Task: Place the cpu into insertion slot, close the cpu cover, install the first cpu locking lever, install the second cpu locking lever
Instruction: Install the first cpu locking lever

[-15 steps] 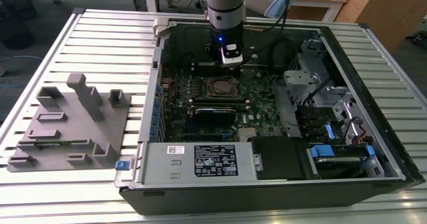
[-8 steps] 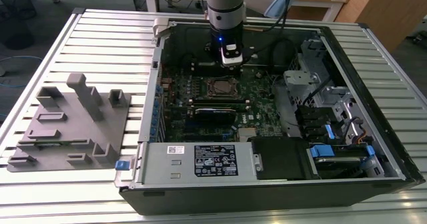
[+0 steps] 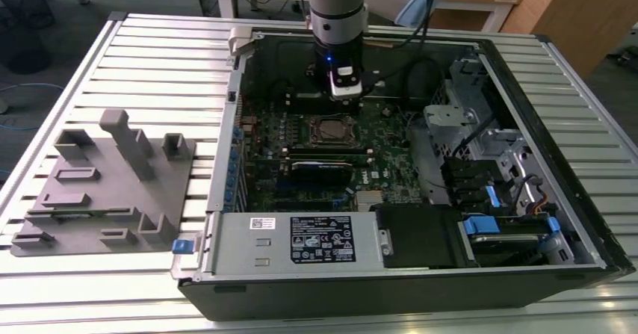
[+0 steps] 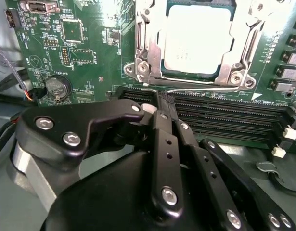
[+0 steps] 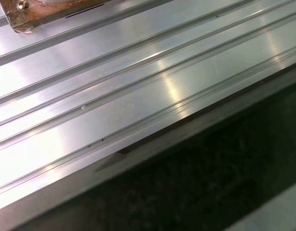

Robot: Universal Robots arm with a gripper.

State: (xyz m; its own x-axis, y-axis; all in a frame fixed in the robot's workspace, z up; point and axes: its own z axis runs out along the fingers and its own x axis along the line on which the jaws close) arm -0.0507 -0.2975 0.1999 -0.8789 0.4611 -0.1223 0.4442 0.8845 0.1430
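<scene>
Gripper (image 4: 163, 102) hangs just above the green board (image 4: 90, 57) inside the open PC case (image 3: 558, 259); black fingers (image 4: 162, 139) pressed together, nothing between them. The cpu (image 4: 198, 41) sits in the insertion slot (image 4: 147, 72) — cpu cover (image 4: 244, 43) lies down around it, top edge cut off. A thin wire lever (image 4: 205, 88) runs along the socket edge; latching unclear. The gripper's body hides part of the memory slots (image 4: 234, 113).

The gripper (image 4: 163, 103) is matt black with bright steel screws. The cpu (image 4: 198, 41) has a dull pale metal face, its cover (image 4: 147, 45) shiny steel. The table (image 5: 114, 91) is ribbed, glossy aluminium.
</scene>
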